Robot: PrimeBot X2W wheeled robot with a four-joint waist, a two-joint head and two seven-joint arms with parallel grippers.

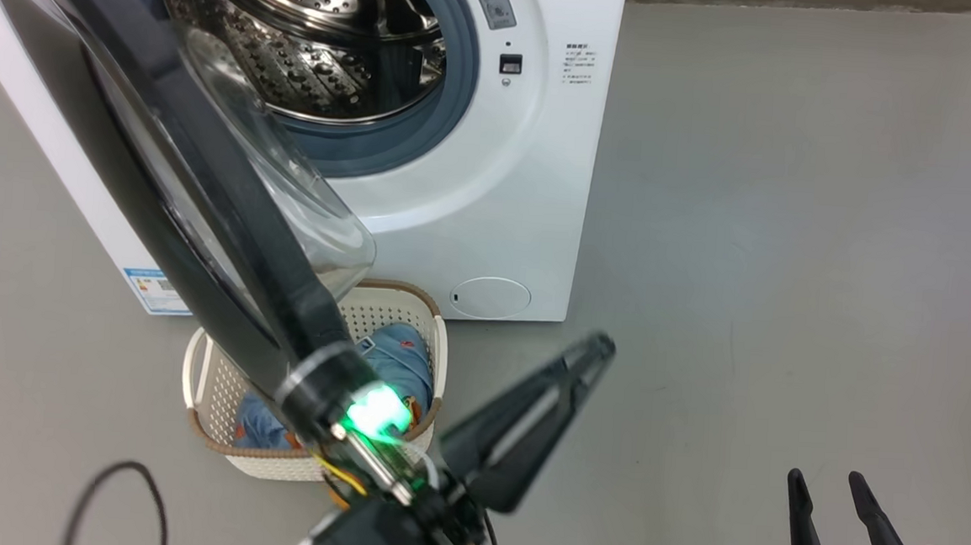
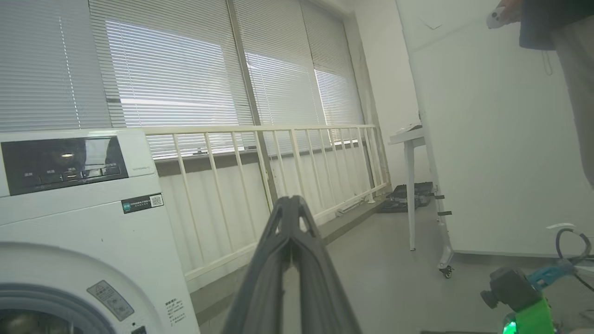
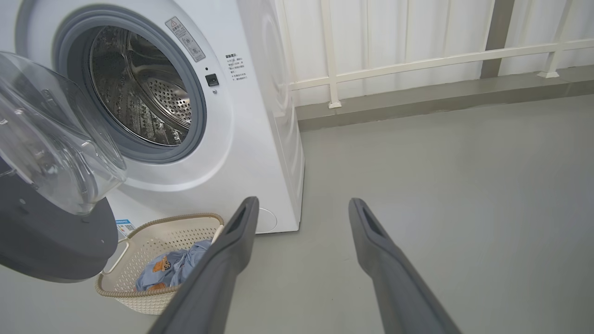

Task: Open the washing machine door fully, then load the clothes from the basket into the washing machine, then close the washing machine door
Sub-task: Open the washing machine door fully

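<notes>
The washing machine door (image 1: 212,197) stands swung open, overhanging the basket (image 1: 390,310), which sits on the floor (image 1: 791,241) against the washing machine (image 1: 499,181) at its lower front edge, with the clothes (image 1: 400,356) still heaped inside. The left gripper (image 1: 594,351), fingers pressed together on nothing, is near the basket's right side and points away from it. The right gripper (image 1: 825,479) is well off to the right, fingers spread and empty.
</notes>
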